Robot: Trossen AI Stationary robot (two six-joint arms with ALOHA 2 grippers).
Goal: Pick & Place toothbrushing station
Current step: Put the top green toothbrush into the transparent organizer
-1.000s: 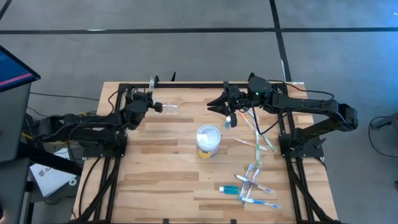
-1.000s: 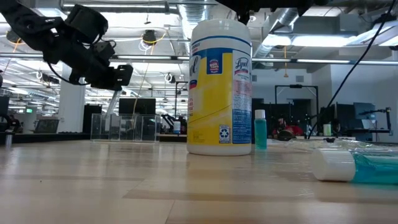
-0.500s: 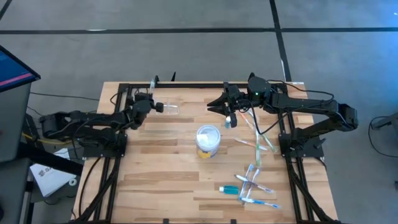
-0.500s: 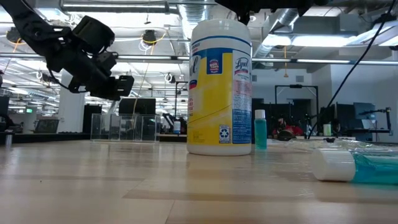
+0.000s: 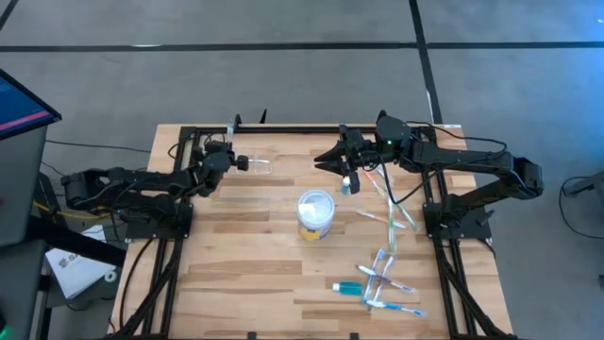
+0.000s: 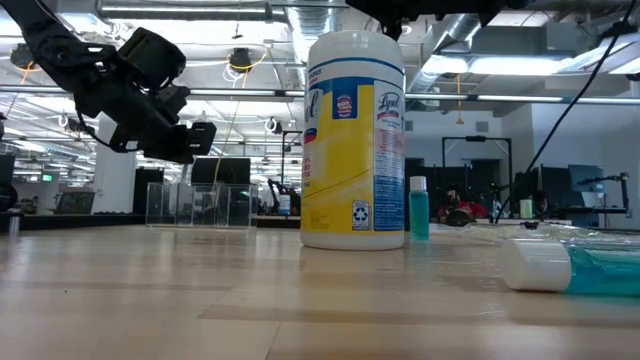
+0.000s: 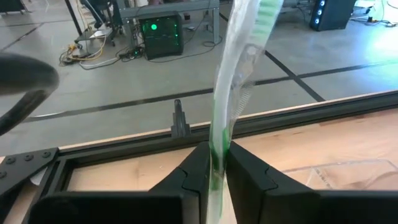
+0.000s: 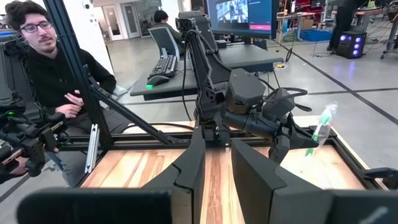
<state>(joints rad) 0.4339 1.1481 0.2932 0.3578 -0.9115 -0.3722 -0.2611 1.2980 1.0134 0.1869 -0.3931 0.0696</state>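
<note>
Left gripper (image 7: 214, 163), pinching a wrapped toothbrush (image 7: 239, 74) just above the station (image 6: 197, 204), is at the placing step; next comes lowering into a cup.

Left hand (image 8: 287, 132) holds wrapped green toothbrush (image 8: 321, 126); person (image 8: 46, 65) behind table.

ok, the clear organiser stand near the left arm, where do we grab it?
Probably a top wall of the organiser stand, from straight above: it stands upright with cups open upward, so one finger can drop inside. Note the left gripper holds a toothbrush.
</note>
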